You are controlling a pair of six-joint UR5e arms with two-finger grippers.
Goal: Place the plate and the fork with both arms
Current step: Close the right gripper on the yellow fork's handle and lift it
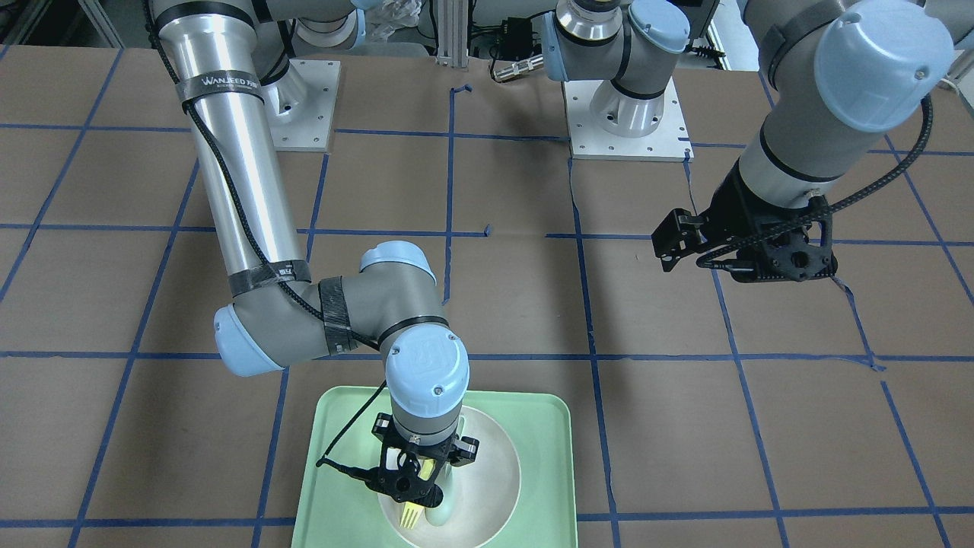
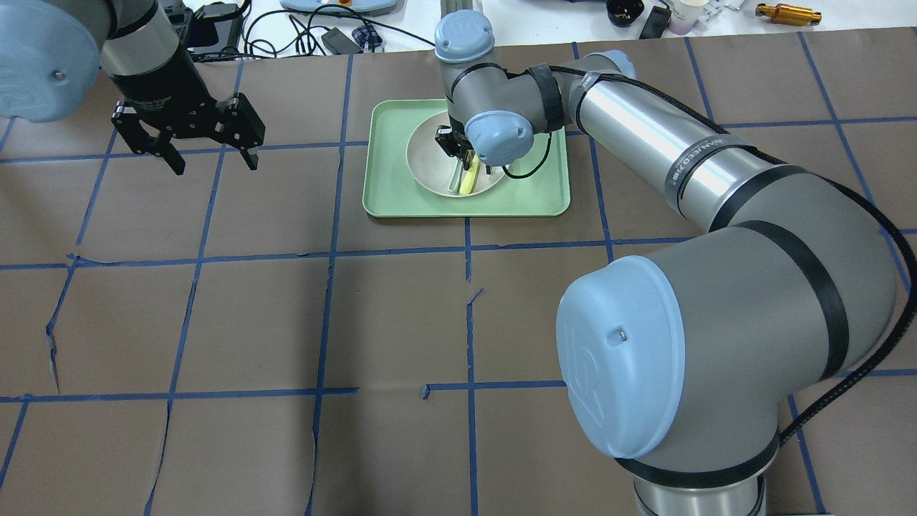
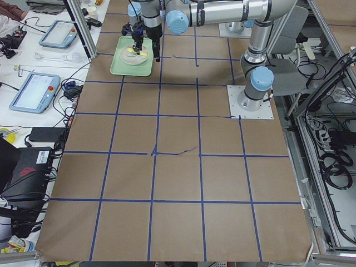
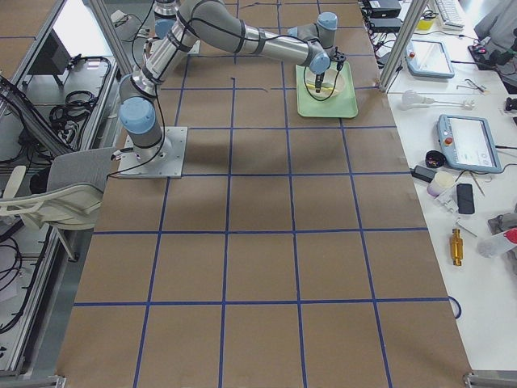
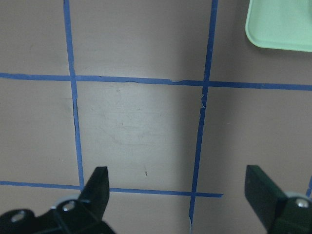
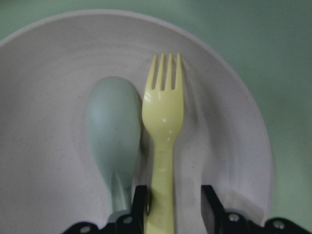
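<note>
Jaws, right: spread and straddling the handle of the fork [image 6: 163, 122]. One finger [image 6: 141, 204] touches the handle on the spoon side and the other stands a little off it, so nothing is pinched yet.
Jaws, left: spread wide and holding nothing, hovering over bare desk [image 5: 136, 122], well apart from the tray [image 2: 387, 193].
Fork: lies in the plate [image 6: 48, 73] with its tines pointing away from the wrist camera. Its head touches the bowl of the spoon [image 6: 113, 117] alongside.
Plate: sits on the tray, directly under the wrist of the right arm [image 2: 645, 136].
Step in hand: as I judge it, closing on the fork's handle to lift it out.
Centring: shift slightly toward the spoon side first. Both fingers then meet the handle together and do not shove it into the spoon.
Spoon risk: its handle runs just beside the touching finger. I cannot tell whether that finger sits between the two handles or over the spoon's. If it catches, both utensils may come up.
Grip: the handle is narrow, smooth plastic, so pinch it squarely on its edges or it may twist.
Lift: go straight up and slowly, since the light plate could be dragged along.
Left arm's part: probably the plate. It is best held off until the right wrist clears it.
</note>
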